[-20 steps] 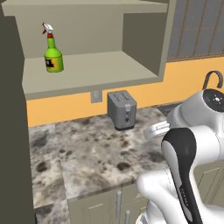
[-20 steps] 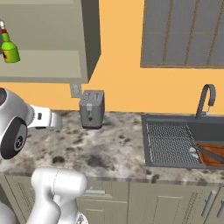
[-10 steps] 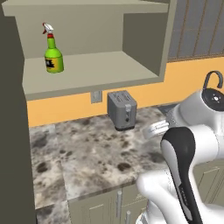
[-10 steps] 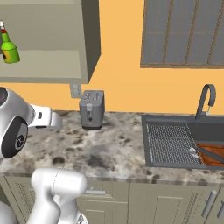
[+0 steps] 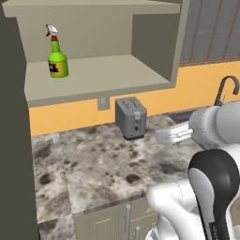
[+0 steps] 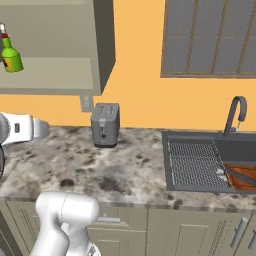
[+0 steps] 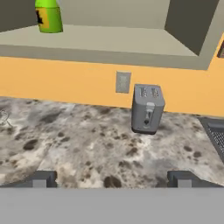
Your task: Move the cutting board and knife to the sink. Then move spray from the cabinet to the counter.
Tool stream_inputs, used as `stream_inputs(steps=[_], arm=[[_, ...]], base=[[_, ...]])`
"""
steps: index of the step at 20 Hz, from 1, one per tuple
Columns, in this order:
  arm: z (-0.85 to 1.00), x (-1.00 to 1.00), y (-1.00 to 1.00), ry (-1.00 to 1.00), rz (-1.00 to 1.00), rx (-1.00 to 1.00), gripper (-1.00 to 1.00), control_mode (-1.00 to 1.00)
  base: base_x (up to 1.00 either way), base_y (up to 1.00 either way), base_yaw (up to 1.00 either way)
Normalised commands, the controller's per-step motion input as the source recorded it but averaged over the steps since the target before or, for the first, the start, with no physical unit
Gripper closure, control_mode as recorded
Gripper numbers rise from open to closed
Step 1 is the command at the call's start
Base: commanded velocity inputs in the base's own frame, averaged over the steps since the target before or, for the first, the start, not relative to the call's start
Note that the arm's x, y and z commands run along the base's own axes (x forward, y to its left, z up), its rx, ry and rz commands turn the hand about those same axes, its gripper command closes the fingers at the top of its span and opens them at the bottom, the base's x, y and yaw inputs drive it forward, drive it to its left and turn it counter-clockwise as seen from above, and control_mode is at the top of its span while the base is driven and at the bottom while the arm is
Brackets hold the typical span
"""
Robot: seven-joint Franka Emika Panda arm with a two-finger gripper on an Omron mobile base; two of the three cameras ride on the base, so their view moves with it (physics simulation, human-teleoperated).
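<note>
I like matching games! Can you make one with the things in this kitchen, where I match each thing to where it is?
Things:
1. spray
2. toaster
3. cutting board
4. faucet

Places:
A. lying down in the sink basin
B. standing on the cabinet shelf
C. rising behind the sink, by the wall
D. standing on the counter, below the wall outlet

Right pairs: 1-B, 2-D, 3-A, 4-C
</note>
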Motion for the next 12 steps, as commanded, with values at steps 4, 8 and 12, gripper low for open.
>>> stream_inputs(steps=[4, 8, 12], arm=[[1.00, -0.88, 0.00, -0.38, 0.06, 0.13, -1.00, -1.00], [0.93, -0.40, 0.12, -0.24, 0.04, 0.12, -1.00, -1.00], [0.72, 0.04, 0.29, -0.03, 0.03, 0.13, -1.00, -1.00]], base=[[0.00, 0.00, 0.00], [0.00, 0.00, 0.00], [0.00, 0.00, 0.00]])
